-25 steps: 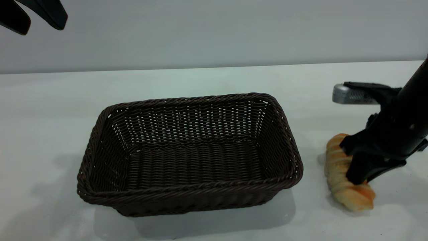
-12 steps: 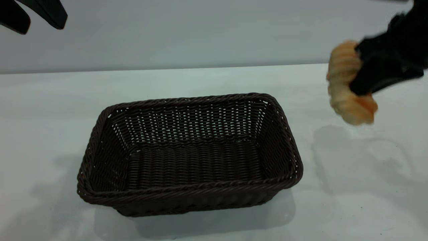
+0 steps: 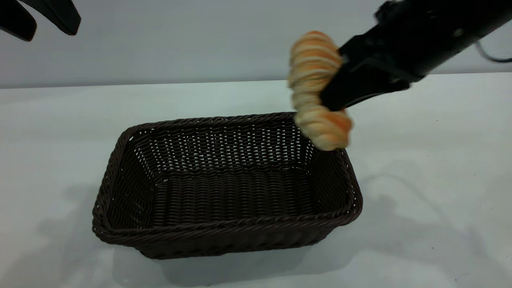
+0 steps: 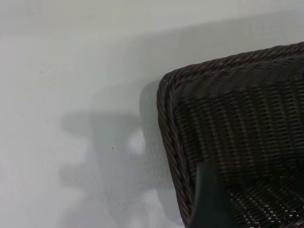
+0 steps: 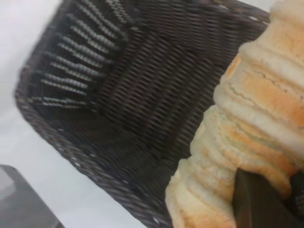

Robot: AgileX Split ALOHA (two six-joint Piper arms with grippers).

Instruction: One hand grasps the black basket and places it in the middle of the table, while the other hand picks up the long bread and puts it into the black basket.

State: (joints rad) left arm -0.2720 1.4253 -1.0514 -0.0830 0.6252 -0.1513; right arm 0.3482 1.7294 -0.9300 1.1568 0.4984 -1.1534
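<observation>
White tabletop runs from the near edge back to a plain grey wall. Nearest to me sits the black basket, resting flat on the table about midway across, its long side facing forward and its inside bare. Its braided rim shows again in the left wrist view, with a soft shadow on the table just beside that corner.

Above the basket's far right corner hangs the long bread, held in the air, its lower end just over the rim and clear of the weave. The right gripper reaches in from the upper right and is clamped around the middle of the loaf. From the right wrist view the bread fills one side, with the basket open below it.

High at the upper left, the left gripper hangs well apart from the basket, its 2 fingers spread and holding nothing.
</observation>
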